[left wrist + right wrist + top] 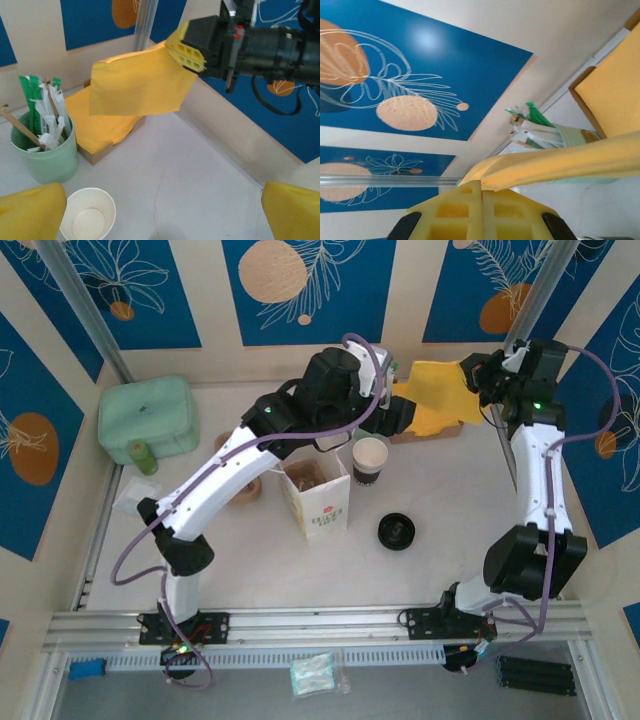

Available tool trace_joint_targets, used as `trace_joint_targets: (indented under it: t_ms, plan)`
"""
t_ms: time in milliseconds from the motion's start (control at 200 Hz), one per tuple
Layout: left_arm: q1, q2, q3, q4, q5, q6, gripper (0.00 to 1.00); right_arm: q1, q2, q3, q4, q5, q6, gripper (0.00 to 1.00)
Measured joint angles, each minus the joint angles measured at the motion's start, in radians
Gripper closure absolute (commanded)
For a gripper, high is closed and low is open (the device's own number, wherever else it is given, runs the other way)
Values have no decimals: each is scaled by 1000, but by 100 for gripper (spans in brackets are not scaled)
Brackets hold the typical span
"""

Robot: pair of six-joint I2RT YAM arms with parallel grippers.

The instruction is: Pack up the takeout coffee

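left gripper (162,214): jaws wide apart, empty, above bare table beside the white cup (369,461), upper centre of top view
right gripper (189,49): fingers together, pinching a yellow napkin (137,82), upper right
takeout coffee (247,487): white cup with a dark sleeve, centre, just right of the paper bag (322,508), clear of the left forearm
bearing: cup is just below the left gripper in top view
axis: looks upright, unsure
nearer arm: left, judged; right well apart
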Motion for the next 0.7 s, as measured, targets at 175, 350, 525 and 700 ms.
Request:
trace_joint_targets:
  t_ms: [175,350,525,700]
  plan:
    - [15,-91,-80,26,-43,0,1,18,-102,-1,-23,-5,0,100]
    - [50,-196,-200,55,-84,0,1,71,-177,3,-49,-6,-2,100]
    - [101,-310,-338,85,-124,-1,1,167,-209,46,-81,5,-13,100]
    - [154,-428,-479,118,-151,-10,0,282,-230,124,-105,30,-32,100]
